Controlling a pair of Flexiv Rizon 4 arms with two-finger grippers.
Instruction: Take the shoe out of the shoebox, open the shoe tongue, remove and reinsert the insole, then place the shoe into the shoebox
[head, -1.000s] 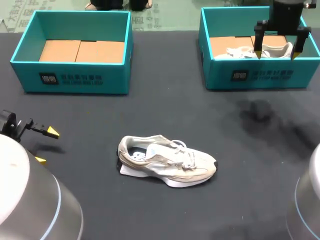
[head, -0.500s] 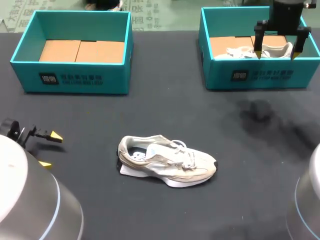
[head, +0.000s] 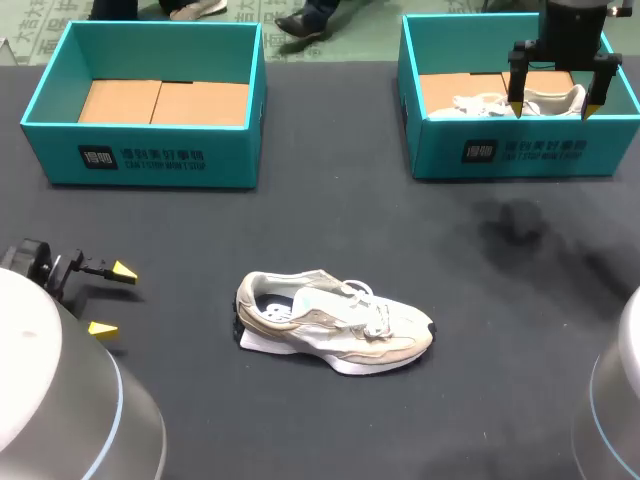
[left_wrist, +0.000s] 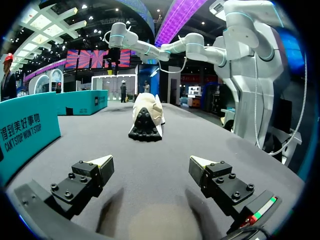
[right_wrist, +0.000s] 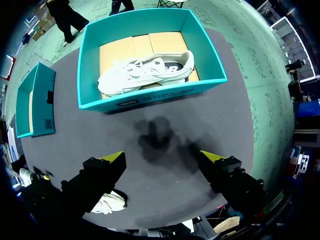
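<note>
A pale grey shoe (head: 335, 335) stands upright on the dark counter (head: 330, 230), just below the middle of the head frame, heel to the left and toe to the right, opening facing up. A flat white edge shows under its heel; it may be the insole or the sole, the view does not settle it.

The left shoebox (head: 150, 160) sits at the upper left of the frame, teal-walled, with only brown cardboard on its floor. The right shoebox (head: 520, 150) sits at the upper right and holds a second shoe (head: 480, 103), white, sitting upright on the cardboard.

The left end effector (head: 114, 300) is at the lower left of the frame, low over the counter and well apart from the shoe, its yellow-tipped fingers spread with nothing between them. In the left wrist view the left end effector (left_wrist: 151, 162) points across the counter, with the shoe (left_wrist: 146, 117) straight ahead, its dark heel facing the fingers.

The right end effector (head: 554, 109) hangs above the right shoebox at the upper right of the frame, fingers spread wide, gripping nothing. In the right wrist view it looks down from high above: the right shoebox (right_wrist: 150, 97) and the second shoe (right_wrist: 147, 70) lie ahead of the fingers, and a dark patch (right_wrist: 160, 142) marks the counter between box and fingertips.
</note>
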